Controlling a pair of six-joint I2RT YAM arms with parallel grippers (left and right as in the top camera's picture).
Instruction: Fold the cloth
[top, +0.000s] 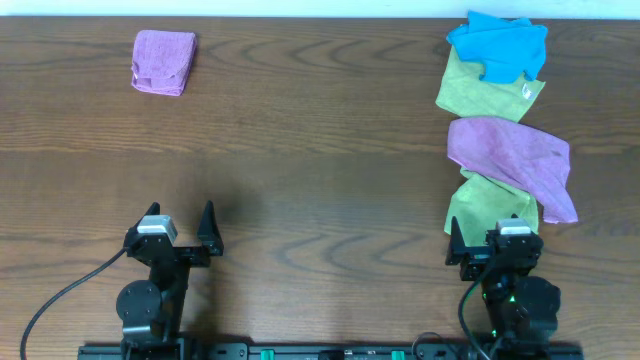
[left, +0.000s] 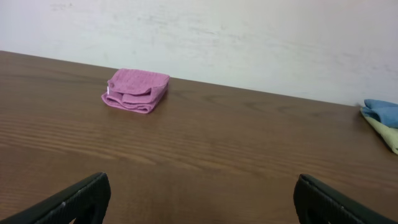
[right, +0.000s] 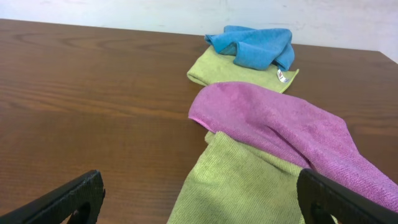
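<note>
Two empty pincers gape wide: left gripper (left: 200, 196), right gripper (right: 200, 196). Purple cloth (top: 510, 155), right of frame, looks light and limp; best pinched at a corner.

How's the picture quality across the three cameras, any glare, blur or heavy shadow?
Overhead: even light, sharp, no glare on the table. Left wrist: the folded purple pad is sharp, the left gripper dark and soft at the bottom edge. Right wrist: the purple cloth is crisp, the right gripper equally dark.

Wooden table (top: 320, 150), folded purple pad (top: 164, 62) far left, blue cloth (top: 498, 45) atop yellow-green cloth (top: 476, 95), second yellow-green cloth (top: 482, 208)
</note>
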